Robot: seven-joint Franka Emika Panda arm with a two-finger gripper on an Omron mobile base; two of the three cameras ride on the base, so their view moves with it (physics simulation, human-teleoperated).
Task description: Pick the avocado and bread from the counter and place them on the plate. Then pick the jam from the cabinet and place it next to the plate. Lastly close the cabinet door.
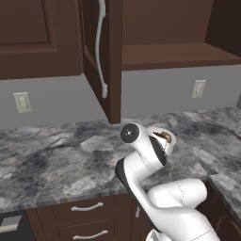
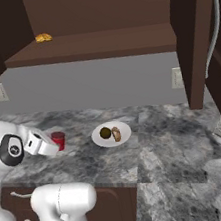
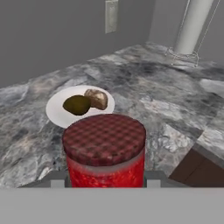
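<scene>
Jam [image 3: 104,151] sits between finger tips, red jar with checked lid, upright, close to camera. Gripper [image 3: 105,179] clamped on jam, a tip at each side of jar. In right base view jam [image 2: 59,139] sticks out past hand, just over counter [image 2: 158,145]; whether it touches counter, cannot tell. Plate [image 3: 59,109] lies beyond jam, near, apart from it. Avocado [image 3: 77,105] and bread [image 3: 97,98] on plate, side by side, touching. Farther up, cabinet [image 2: 102,45] with door [image 1: 101,56] swung open.
</scene>
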